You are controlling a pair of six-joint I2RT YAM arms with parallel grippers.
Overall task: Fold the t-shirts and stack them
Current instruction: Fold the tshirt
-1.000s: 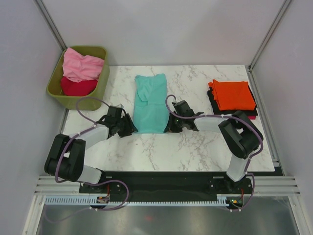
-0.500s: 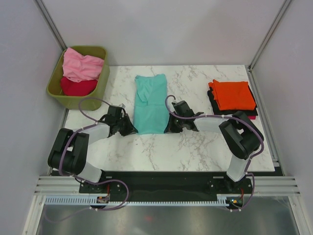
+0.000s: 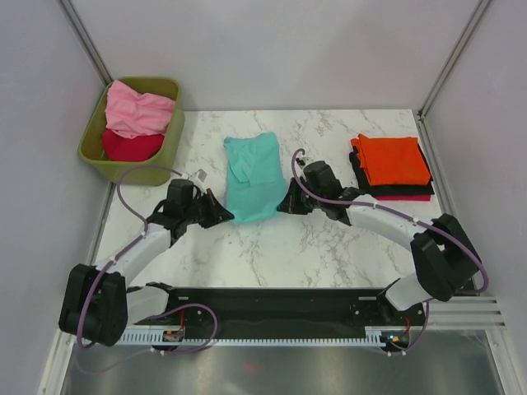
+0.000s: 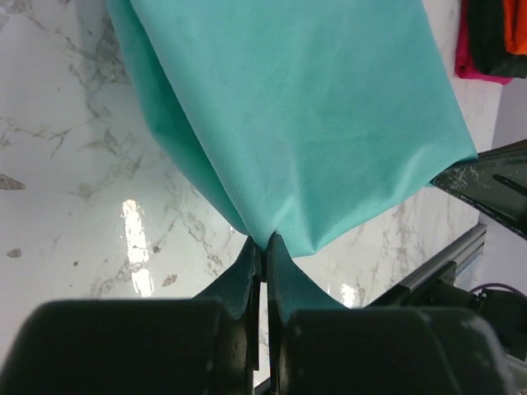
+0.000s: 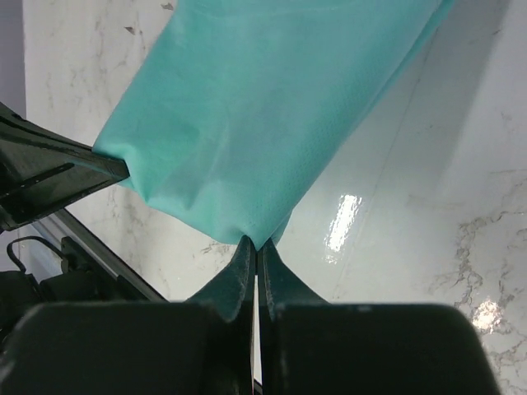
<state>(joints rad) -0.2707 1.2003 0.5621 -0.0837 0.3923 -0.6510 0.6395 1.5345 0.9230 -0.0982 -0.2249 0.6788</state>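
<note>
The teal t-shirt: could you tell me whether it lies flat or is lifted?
Partly lifted: the left tool and right tool pinch the near corners of the teal t-shirt, holding that edge off the table.

A white desk (image 3: pixel 329 247) with grey marble veining fills the middle of the overhead view; in both wrist views its glossy top shows bright glints of light. An olive-green plastic bin (image 3: pixel 123 170) stands at the desk's far left corner, close to the left wall. Pale grey panels (image 3: pixel 280 49) close in the back and sides, with slanted metal posts (image 3: pixel 82 37) at the two rear corners. Along the near edge lies a black base plate (image 3: pixel 280 300), then a white slotted cable duct (image 3: pixel 280 337), then a dull metal sheet (image 3: pixel 280 370).
</note>
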